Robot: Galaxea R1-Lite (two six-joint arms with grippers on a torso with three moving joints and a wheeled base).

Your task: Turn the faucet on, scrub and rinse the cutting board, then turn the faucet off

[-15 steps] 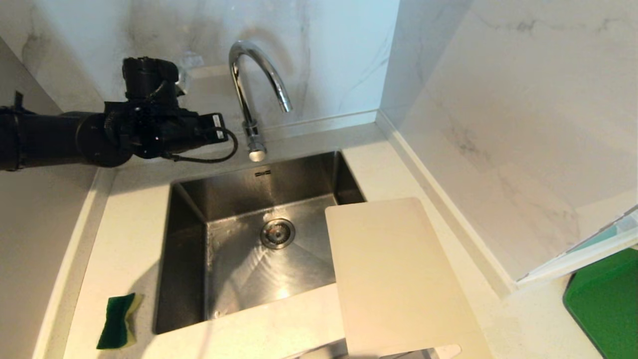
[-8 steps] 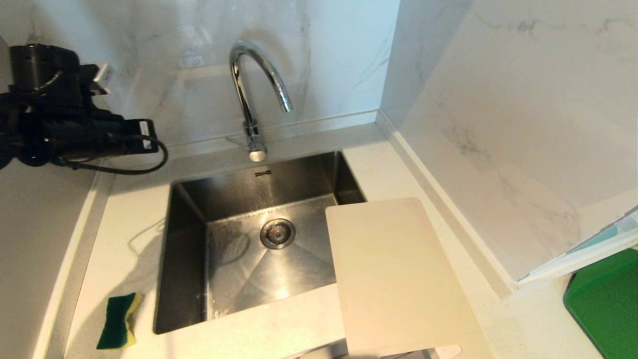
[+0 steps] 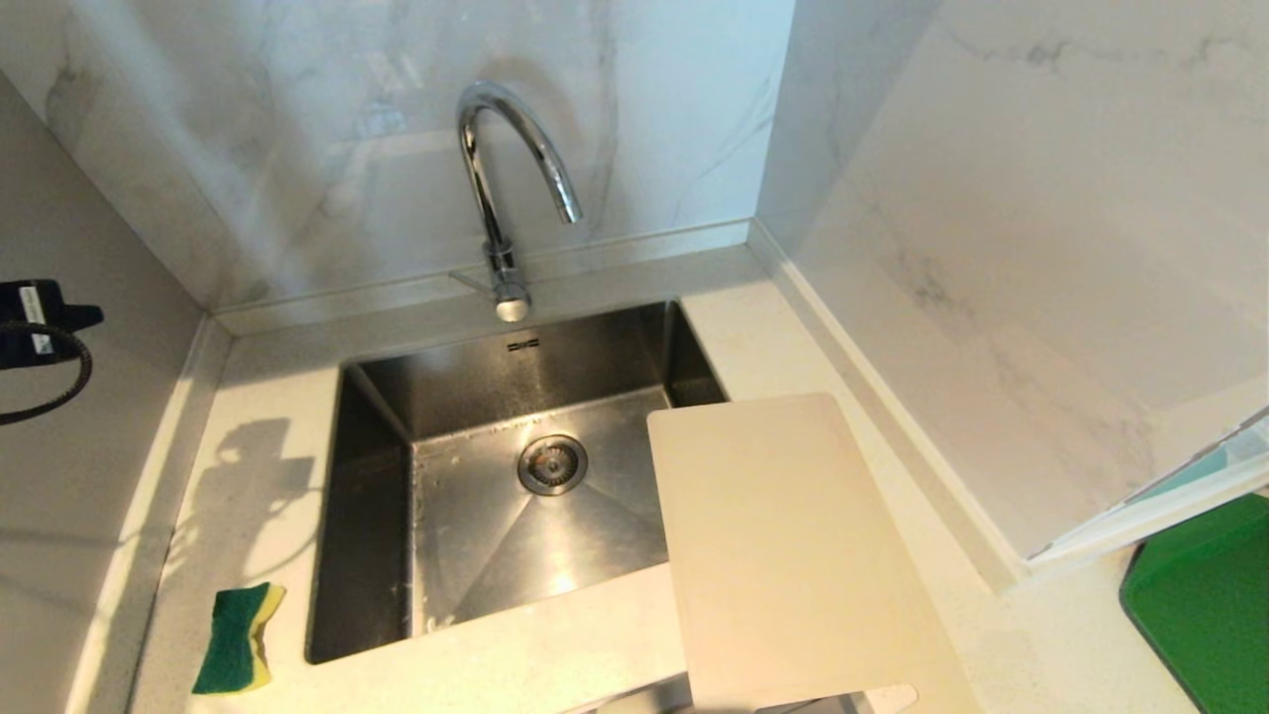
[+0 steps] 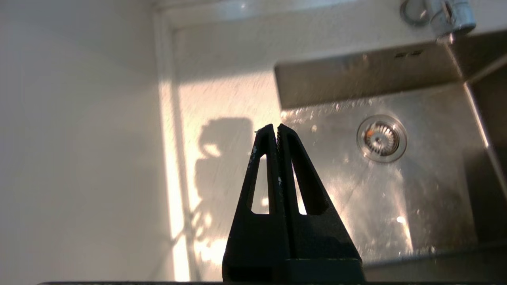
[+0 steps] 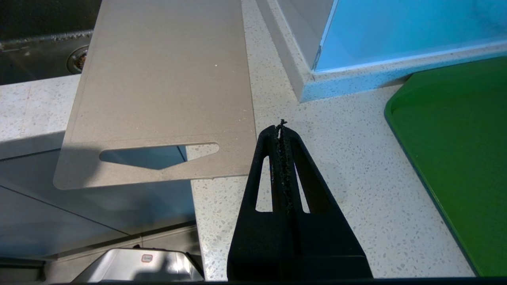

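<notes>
While tucked into a corner of white marble-look wall, pale speckled counter wrapping round a stainless sink, sunk square into it. Nothing sitting in the basin, just a round drain strainer in the middle and some water drops on the steel. Chrome faucet standing at the back rim, spout arching over the basin, no water visible coming out.

Cutting board lying flat on the counter at the sink's right side, far corner hanging over the basin edge, near end with the handle slot sticking out past the counter's front edge. Dry-looking, plain off-white.

Green and yellow sponge on the counter left of the sink, near the front. Dark green tray way off to the right, well apart from the board, beyond a wall corner.

Left pincer pressed together, nothing between the fingers, hanging above the counter strip left of the sink, shadow cast on the surface below. Only a bit of that arm and its cable poking in at the head view's left edge.

Right pincer also pressed together, empty, parked well above the counter between the board's slotted end and the green tray, touching neither.
</notes>
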